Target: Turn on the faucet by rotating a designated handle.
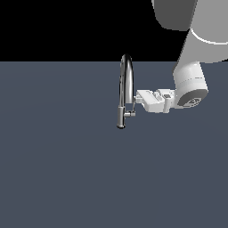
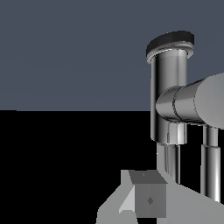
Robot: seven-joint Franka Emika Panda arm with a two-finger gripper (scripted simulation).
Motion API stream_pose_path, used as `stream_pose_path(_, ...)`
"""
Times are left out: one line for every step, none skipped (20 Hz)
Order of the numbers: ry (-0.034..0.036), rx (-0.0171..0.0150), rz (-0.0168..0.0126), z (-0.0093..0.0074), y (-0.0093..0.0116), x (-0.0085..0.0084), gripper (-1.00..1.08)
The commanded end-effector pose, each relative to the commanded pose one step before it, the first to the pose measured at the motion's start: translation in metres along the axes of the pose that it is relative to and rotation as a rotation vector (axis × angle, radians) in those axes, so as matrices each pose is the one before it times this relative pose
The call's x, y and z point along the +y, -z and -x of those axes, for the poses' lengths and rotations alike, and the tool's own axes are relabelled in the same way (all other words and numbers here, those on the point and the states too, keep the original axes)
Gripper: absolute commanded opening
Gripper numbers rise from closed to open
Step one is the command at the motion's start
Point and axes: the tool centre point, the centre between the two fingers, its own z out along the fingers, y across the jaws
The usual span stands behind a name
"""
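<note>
The faucet (image 1: 126, 80) is a tall chrome gooseneck with a darker lower cylinder, standing mid-scene. The handle (image 1: 129, 114) is a short chrome stub on that cylinder, on the exterior view's right, with a thin lever rising from it. My white gripper (image 1: 137, 96) reaches in level from the exterior view's right. Its fingertips sit just above the stub, right beside the lever and the spout pipe. The fingers look closed together with nothing between them. In the wrist view the faucet cylinder (image 2: 168, 87) and the handle stub (image 2: 183, 105) loom close beyond the gripper (image 2: 148, 199).
The faucet stands on a flat dark blue-grey floor (image 1: 58, 169). Behind it is plain black. My white arm (image 1: 191, 84) comes down at the exterior view's upper right.
</note>
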Motion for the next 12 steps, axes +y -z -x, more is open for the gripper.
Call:
stream_pose_path(0.00073,-0.00096,-0.00150,0.00036,-0.00039,-0.00047,-1.00)
stream_pose_path(0.00000,0.00000,0.00000,0.00000,0.00000,0.00000,-1.00)
stream_pose_path(0.00000,0.00000,0.00000,0.00000,0.00000,0.00000,-1.00)
stream_pose_path(0.00000,0.00000,0.00000,0.00000,0.00000,0.00000,-1.00)
stream_pose_path(0.00000,0.00000,0.00000,0.00002,0.00018,0.00013,-1.00)
stream_pose_path(0.00000,0.00000,0.00000,0.00044,-0.00002,0.00173,-1.00)
stream_pose_path(0.00000,0.00000,0.00000,0.00044,-0.00002,0.00175,-1.00)
stream_pose_path(0.00000,0.00000,0.00000,0.00045,-0.00002,0.00178,-1.00)
stream_pose_path(0.00000,0.00000,0.00000,0.00046,-0.00002,0.00181,-1.00)
stream_pose_path(0.00000,0.00000,0.00000,0.00046,-0.00002,0.00184,-1.00)
stream_pose_path(0.00000,0.00000,0.00000,0.00047,-0.00002,0.00187,-1.00)
stream_pose_path(0.00000,0.00000,0.00000,0.00048,-0.00002,0.00189,-1.00)
